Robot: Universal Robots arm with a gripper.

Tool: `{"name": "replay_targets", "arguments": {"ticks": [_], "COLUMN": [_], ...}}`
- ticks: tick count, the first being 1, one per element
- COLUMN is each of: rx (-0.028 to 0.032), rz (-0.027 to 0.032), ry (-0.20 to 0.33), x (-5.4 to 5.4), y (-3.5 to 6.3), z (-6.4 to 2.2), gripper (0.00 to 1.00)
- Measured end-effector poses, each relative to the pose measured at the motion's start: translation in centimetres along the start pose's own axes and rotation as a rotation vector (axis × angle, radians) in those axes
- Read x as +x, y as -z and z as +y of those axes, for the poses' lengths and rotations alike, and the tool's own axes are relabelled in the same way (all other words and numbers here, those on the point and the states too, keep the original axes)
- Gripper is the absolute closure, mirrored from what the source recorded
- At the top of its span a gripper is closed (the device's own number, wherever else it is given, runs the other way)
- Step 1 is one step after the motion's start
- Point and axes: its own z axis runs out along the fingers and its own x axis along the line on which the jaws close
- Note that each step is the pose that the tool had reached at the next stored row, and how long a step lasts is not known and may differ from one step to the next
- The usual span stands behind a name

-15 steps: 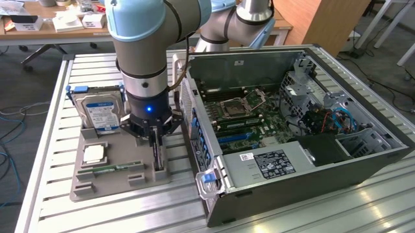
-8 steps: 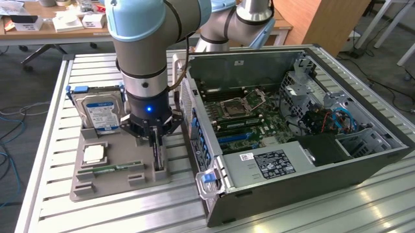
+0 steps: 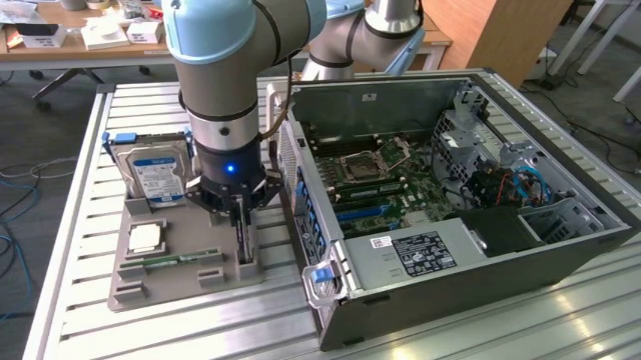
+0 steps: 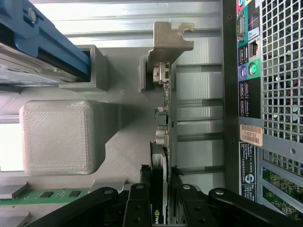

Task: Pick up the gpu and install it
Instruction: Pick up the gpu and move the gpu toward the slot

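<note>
Fingers [image 4: 139,205] are clamping the gpu [image 4: 166,118] edge-up in the holder [image 3: 180,281]; we are judging a straight, untilted lift safest, with the case [image 3: 421,94] at its 3 o'clock.

Little wording is legible. The hard drive [image 3: 158,178] carries a blue-and-white label, the power supply [image 3: 425,251] a black-and-white one, and the computer case [image 4: 232,94] a tan sticker [image 4: 251,135] with partly readable dark characters; the graphics card [image 4: 160,189] shows a small green logo [image 4: 154,220].
</note>
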Motion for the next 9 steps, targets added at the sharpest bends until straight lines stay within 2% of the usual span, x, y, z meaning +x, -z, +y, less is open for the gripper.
{"name": "replay_targets", "arguments": {"ticks": [9], "rx": [-0.0003], "rz": [0.0], "ry": [0.0], "x": [-0.01], "y": [0.35], "z": [0.01], "gripper": [0.74]}}
